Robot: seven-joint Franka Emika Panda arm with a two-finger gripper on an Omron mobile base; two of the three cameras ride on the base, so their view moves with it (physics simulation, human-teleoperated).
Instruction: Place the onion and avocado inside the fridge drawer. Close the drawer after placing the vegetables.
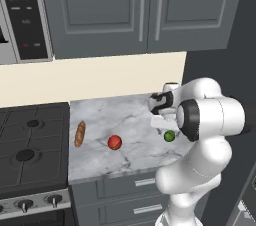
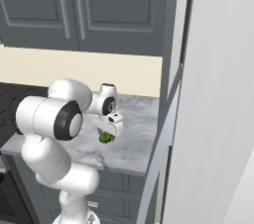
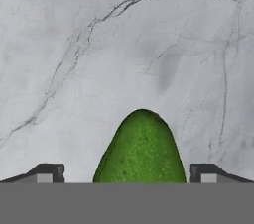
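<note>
The avocado [image 3: 141, 148], dark green, lies on the marble counter [image 1: 130, 120] near its right end, also seen as the avocado [image 1: 169, 136] [image 2: 105, 138] from the base. My gripper [image 3: 126, 173] hangs just over it, open, one fingertip [image 3: 49, 173] on each side with a gap to the fruit. From the base, the gripper [image 1: 166, 126] [image 2: 110, 131] points down at the avocado. The onion [image 1: 114, 142], a red ball, rests on the counter to the left, apart from the hand. The fridge drawer is out of view.
A brown bread loaf [image 1: 79, 134] lies left of the onion, near the stove [image 1: 30, 145]. Grey cabinet drawers [image 1: 135, 182] sit under the counter, upper cabinets [image 1: 140, 10] above. The tall white fridge door [image 2: 213, 119] stands close on the right.
</note>
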